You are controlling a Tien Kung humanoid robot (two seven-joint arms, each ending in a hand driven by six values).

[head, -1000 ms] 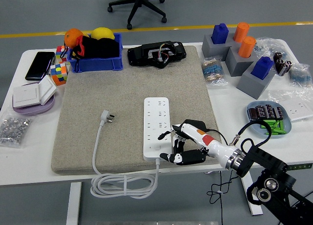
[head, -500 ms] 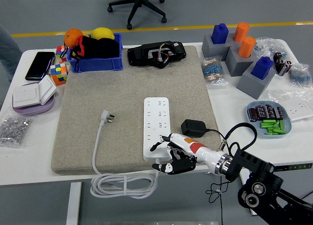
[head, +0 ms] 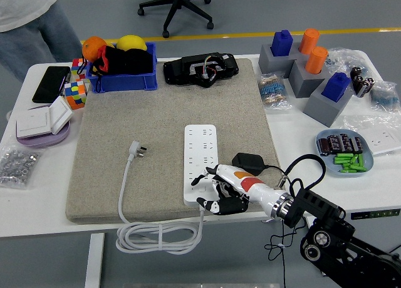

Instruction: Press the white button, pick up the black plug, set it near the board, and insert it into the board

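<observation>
So the black plug [head: 247, 161] is sitting on the grey mat [head: 156, 119], just at 3 o'clock of the white power strip [head: 200, 164]'s near end; looks like a light, stiff plastic block, so I'd pinch its flat sides, not the springy cord [head: 301, 166]. Right hand [head: 219, 188] hovers over the strip's near end at 7 o'clock from the plug, fingers loosely spread, holding nothing.

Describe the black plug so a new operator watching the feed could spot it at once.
Find the grey mat covering the middle of the table, then the white power strip lying lengthwise on it. The black plug sits just right of the strip's near end, beside the right hand. It is the only small black block there, trailing a thin black cable.
</observation>
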